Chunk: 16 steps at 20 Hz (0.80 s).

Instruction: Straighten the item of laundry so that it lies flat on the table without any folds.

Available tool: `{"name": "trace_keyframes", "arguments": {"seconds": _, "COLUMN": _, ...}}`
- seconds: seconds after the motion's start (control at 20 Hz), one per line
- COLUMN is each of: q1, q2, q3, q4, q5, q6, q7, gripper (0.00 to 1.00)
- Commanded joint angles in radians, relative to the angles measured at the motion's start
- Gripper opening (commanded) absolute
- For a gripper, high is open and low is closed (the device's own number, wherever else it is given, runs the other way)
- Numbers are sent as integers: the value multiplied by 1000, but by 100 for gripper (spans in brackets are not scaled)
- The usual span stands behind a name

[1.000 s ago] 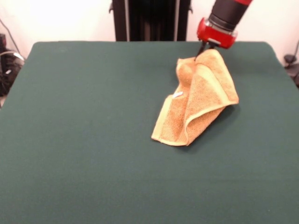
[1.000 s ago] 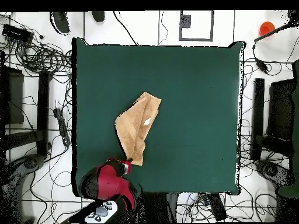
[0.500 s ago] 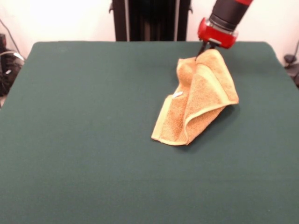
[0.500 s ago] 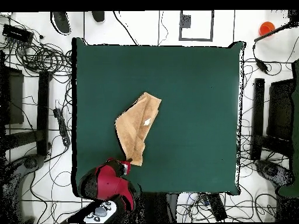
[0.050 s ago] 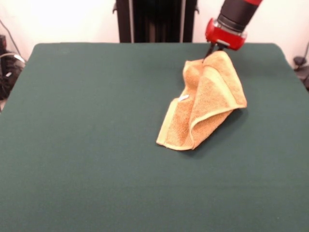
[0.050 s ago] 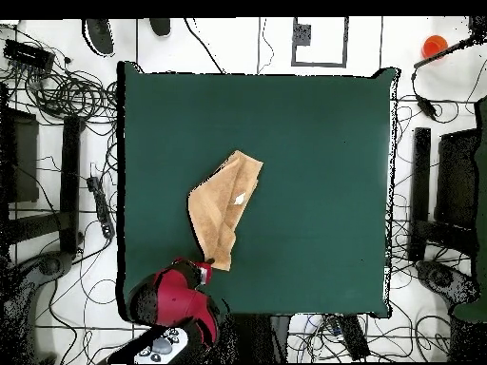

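One towel [image 5: 205,104], orange-tan with paler border bands, lies folded over itself on the green table [image 5: 87,145]. We see it in the front view right of centre and toward the far edge; in the overhead view [image 6: 224,207] it runs diagonally, left of the table's [image 6: 314,143] middle. A small white tag [image 5: 183,98] shows on its upper layer. The gripper [image 5: 208,52], below a red wrist, meets the towel's raised far corner. Its tips pinch the cloth, but we cannot tell how far apart they stand.
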Motion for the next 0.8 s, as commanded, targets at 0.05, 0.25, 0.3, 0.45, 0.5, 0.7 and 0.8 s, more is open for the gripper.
{"name": "trace_keyframes", "arguments": {"seconds": 0.05, "q1": 32, "q2": 22, "q3": 107, "q4": 10, "q5": 88, "q6": 91, "q7": 293, "gripper": 0}}
{"name": "trace_keyframes", "arguments": {"seconds": 0.25, "q1": 38, "q2": 23, "q3": 104, "q4": 8, "q5": 99, "q6": 101, "q7": 295, "gripper": 0}}
{"name": "trace_keyframes", "arguments": {"seconds": 0.3, "q1": 41, "q2": 23, "q3": 102, "q4": 6, "q5": 103, "q6": 105, "q7": 295, "gripper": 0}}
{"name": "trace_keyframes", "arguments": {"seconds": 0.45, "q1": 49, "q2": 25, "q3": 98, "q4": 2, "q5": 114, "q6": 117, "q7": 297, "gripper": 0}}
{"name": "trace_keyframes", "arguments": {"seconds": 0.5, "q1": 53, "q2": 25, "q3": 95, "q4": 1, "q5": 117, "q6": 122, "q7": 297, "gripper": 0}}
{"name": "trace_keyframes", "arguments": {"seconds": 0.7, "q1": 61, "q2": 27, "q3": 89, "q4": -4, "q5": 128, "q6": 133, "q7": 295, "gripper": 0}}
{"name": "trace_keyframes", "arguments": {"seconds": 0.8, "q1": 67, "q2": 28, "q3": 85, "q4": -7, "q5": 134, "q6": 140, "q7": 295, "gripper": 0}}
